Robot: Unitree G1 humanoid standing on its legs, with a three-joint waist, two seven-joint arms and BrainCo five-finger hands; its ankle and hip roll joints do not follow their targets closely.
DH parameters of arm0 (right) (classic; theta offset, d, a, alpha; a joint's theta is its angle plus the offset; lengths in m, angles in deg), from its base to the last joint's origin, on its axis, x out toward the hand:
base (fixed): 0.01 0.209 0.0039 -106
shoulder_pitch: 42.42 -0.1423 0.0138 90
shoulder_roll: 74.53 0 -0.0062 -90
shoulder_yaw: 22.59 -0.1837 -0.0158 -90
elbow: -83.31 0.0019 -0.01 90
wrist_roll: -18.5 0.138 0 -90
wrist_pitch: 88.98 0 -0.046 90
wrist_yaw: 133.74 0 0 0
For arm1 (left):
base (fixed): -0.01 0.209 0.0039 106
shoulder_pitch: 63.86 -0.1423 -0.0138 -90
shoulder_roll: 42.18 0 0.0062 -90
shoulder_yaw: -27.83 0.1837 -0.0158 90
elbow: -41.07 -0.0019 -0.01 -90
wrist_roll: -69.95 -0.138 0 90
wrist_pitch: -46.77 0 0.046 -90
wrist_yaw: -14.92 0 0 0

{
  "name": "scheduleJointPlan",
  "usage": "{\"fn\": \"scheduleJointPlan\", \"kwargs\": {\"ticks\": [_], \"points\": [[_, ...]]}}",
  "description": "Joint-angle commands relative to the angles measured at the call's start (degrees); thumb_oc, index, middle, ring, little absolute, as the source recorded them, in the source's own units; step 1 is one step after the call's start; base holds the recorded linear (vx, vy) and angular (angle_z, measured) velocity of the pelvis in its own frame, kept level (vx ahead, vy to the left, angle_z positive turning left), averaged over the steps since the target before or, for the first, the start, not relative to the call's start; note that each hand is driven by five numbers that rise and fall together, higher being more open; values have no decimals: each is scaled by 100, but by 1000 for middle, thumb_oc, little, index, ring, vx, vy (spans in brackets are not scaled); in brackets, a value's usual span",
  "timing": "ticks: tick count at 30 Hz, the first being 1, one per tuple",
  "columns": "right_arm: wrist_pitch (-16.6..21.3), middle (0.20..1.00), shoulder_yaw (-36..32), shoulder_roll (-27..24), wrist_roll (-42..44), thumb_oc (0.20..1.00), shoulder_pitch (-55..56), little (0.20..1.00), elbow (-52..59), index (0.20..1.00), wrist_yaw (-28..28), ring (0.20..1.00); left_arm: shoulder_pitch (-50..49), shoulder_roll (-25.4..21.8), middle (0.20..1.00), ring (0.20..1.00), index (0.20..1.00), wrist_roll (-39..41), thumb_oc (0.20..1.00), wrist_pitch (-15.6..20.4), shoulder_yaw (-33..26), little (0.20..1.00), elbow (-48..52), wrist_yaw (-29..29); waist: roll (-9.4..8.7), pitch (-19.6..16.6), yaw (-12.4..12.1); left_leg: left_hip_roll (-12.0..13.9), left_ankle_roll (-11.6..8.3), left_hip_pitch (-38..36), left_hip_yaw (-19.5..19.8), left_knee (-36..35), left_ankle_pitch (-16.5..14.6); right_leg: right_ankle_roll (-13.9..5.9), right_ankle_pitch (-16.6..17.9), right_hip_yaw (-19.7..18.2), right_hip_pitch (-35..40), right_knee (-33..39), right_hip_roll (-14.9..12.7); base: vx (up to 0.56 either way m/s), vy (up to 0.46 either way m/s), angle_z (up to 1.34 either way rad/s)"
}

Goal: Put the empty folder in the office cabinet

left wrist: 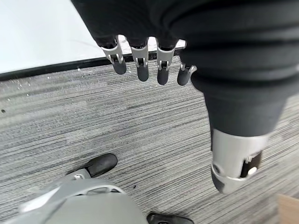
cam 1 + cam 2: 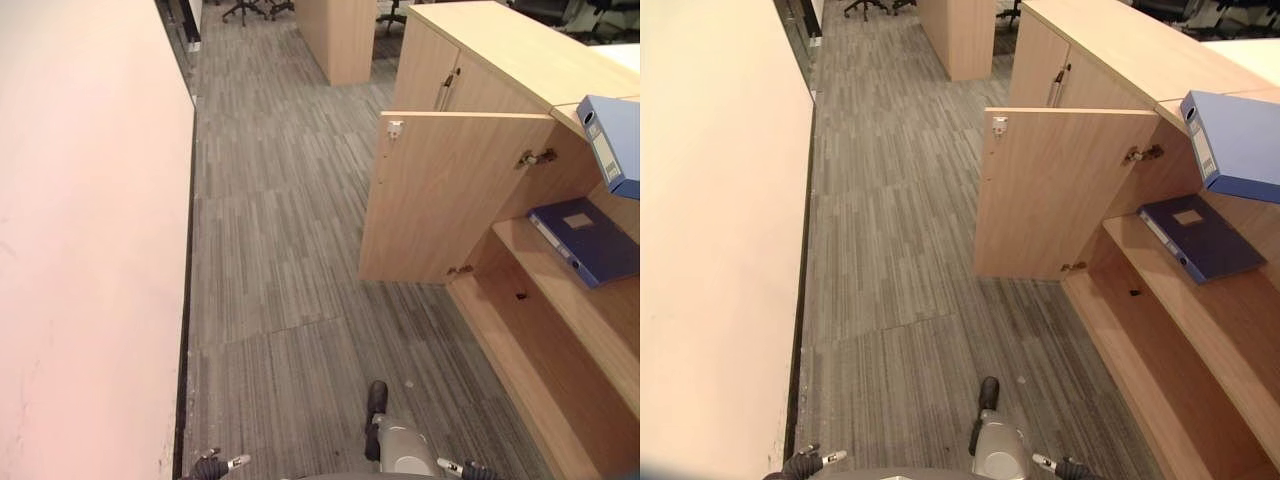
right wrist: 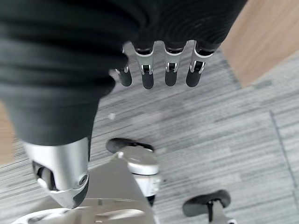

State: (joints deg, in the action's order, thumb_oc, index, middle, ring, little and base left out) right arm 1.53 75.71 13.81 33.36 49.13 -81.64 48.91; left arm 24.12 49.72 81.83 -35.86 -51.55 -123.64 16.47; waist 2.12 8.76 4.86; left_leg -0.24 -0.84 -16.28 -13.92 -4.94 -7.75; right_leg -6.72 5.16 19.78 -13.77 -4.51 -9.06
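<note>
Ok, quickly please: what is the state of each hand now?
Left hand: open, fingers relaxed, holding nothing.
Right hand: open, fingers relaxed, holding nothing.

Grey striped carpet runs down the aisle between a long pale wall on the left, with a dark strip along its base, and a row of light wooden units on the right. Farther up the aisle stands a separate wooden unit, and beyond it the bases of black office chairs show at the far end. A light blue box file lies flat on the countertop at the right, its spine turned toward the aisle.
</note>
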Motion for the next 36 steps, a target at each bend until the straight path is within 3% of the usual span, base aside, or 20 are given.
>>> {"fn": "scheduleJointPlan", "kwargs": {"ticks": [1, 4, 5, 6, 9, 11, 13, 15, 16, 17, 20, 21, 22, 23, 24, 25, 28, 36], "points": [[48, 1000, 126, -106, -152, 1000, -180, 1000, -201, 1000, 76, 1000, 131, -133, 1000, 1000, 1000, -232, 1000, 111, -158, 1000, -50, -11, -145, -47, -68, -378, 93, 604, 307, 275, -114, -422, 409, 15, 538, 711, -400, 185, -176, 4], [60, 1000, 141, -136, -158, 1000, -228, 1000, -178, 1000, 72, 1000, 176, -116, 1000, 1000, 1000, -224, 1000, 113, -107, 1000, -21, 0, -109, -60, 5, -274, 34, 574, 231, 299, -181, -380, 340, -25, 464, 507, -380, 189, -184, -18], [79, 1000, 113, -175, -35, 1000, -233, 1000, -149, 1000, 46, 1000, 280, -77, 1000, 1000, 1000, -183, 1000, 131, 25, 1000, 75, -10, -72, -72, 143, 16, -127, 545, 156, 680, -378, -247, 52, -110, 433, 269, -194, 403, -398, -15], [80, 1000, 105, -188, -1, 1000, -235, 1000, -151, 1000, 37, 1000, 304, -62, 1000, 1000, 1000, -179, 1000, 130, 67, 1000, 92, -16, -75, -71, 175, 93, -169, 554, 131, 818, -397, -200, -26, -135, 452, 226, -142, 409, -429, -5], [116, 1000, 119, -219, 112, 1000, -256, 1000, -142, 1000, -4, 1000, 401, -32, 1000, 1000, 1000, -127, 1000, 152, 172, 1000, 197, -5, -103, -74, 285, 479, -498, 698, -30, 1634, -79, 15, -310, -188, 630, 131, 121, 237, -300, -21], [132, 1000, 121, -237, 178, 1000, -241, 1000, -176, 1000, -27, 1000, 440, -27, 1000, 1000, 1000, -71, 1000, 148, 204, 1000, 264, -5, -168, -74, 323, 845, -681, 948, -128, 2653, 407, 252, -527, -250, 889, 187, 379, 250, -345, -43], [140, 1000, 99, -276, 262, 1000, -241, 1000, -188, 1000, -69, 1000, 454, -17, 1000, 1000, 1000, -29, 1000, 143, 232, 1000, 355, 18, -232, -27, 286, 1010, -695, 1222, -67, 3703, 714, 441, -690, -389, 1167, 286, 601, 226, -295, -96], [140, 1000, 92, -328, 285, 1000, -262, 1000, -168, 1000, -100, 1000, 485, 19, 1000, 1000, 1000, 25, 1000, 162, 275, 1000, 413, 32, -256, 12, 269, 1093, -673, 1390, -23, 4183, 974, 567, -815, -525, 1371, 345, 764, 179, -211, -87], [141, 1000, 92, -350, 301, 1000, -271, 1000, -155, 1000, -105, 1000, 498, 31, 1000, 1000, 1000, 25, 1000, 170, 315, 1000, 472, 25, -276, 25, 255, 1142, -613, 1537, -86, 4266, 978, 600, -857, -579, 1449, 377, 800, 204, -155, -47], [125, 1000, 118, -373, 284, 1000, -279, 1000, -160, 1000, -97, 1000, 514, 54, 1000, 1000, 1000, -7, 1000, 183, 383, 1000, 504, 18, -254, 45, 236, 1203, -609, 1724, -40, 4299, 778, 595, -952, -667, 1595, 410, 878, 181, -105, -31], [131, 1000, 136, -395, 242, 1000, -282, 1000, -175, 1000, -107, 1000, 544, 51, 1000, 1000, 1000, -30, 1000, 212, 475, 1000, 638, 6, -332, 57, 170, 1140, -457, 2147, 7, 4081, 505, 564, -955, -845, 1759, 501, 862, 101, -45, -48], [142, 1000, 181, -406, 169, 1000, -305, 1000, -175, 1000, -100, 1000, 578, 31, 1000, 1000, 1000, 22, 1000, 254, 538, 1000, 801, -3, -419, 73, 90, 850, -309, 2459, 202, 3546, 510, 551, -913, -1023, 1737, 478, 795, 5, 1, -91], [142, 1000, 181, -406, 168, 1000, -305, 1000, -175, 1000, -100, 1000, 578, 31, 1000, 1000, 1000, 22, 1000, 254, 538, 1000, 802, -3, -420, 76, 88, 849, -308, 2453, 200, 3543, 509, 549, -914, -1025, 1741, 477, 793, 77, 42, -59], [157, 1000, 223, -416, 121, 1000, -327, 1000, -163, 1000, -100, 1000, 618, 42, 1000, 1000, 1000, 61, 1000, 283, 610, 1000, 875, -35, -387, 93, 11, 580, -308, 2529, 665, 2598, 550, 516, -957, -1256, 1800, 449, 812, 74, 43, -57], [157, 1000, 223, -415, 121, 1000, -328, 1000, -163, 1000, -100, 1000, 618, 41, 1000, 1000, 1000, 61, 1000, 283, 610, 1000, 875, -36, -396, 83, 16, 568, -307, 2530, 666, 2571, 571, 515, -955, -1252, 1789, 450, 803, 170, 89, -81], [172, 1000, 268, -428, 49, 1000, -336, 1000, -129, 1000, -98, 1000, 661, 40, 1000, 1000, 1000, 46, 1000, 315, 693, 1000, 948, -41, -339, 115, -45, 378, -400, 2519, 1208, 1850, 782, 502, -983, -1500, 1893, 475, 861, 142, 62, -133], [191, 1000, 328, -412, 2, 1000, -359, 1000, -97, 1000, -86, 1000, 705, 26, 1000, 1000, 1000, 60, 1000, 347, 769, 1000, 1027, -65, -307, 135, -76, 178, -454, 2594, 1785, 1547, 939, 488, -948, -1816, 1887, 472, 928, 101, 44, -97], [137, 1000, 369, -328, -168, 1000, -359, 1000, -169, 1000, 74, 1000, 735, -35, 1000, 1000, 1000, -332, 1000, 336, 1086, 1000, 1111, -254, -166, -97, 85, 143, -291, 1837, 1569, 814, 737, 365, -971, -2321, 1842, 429, 910, 130, 123, -52]]}}
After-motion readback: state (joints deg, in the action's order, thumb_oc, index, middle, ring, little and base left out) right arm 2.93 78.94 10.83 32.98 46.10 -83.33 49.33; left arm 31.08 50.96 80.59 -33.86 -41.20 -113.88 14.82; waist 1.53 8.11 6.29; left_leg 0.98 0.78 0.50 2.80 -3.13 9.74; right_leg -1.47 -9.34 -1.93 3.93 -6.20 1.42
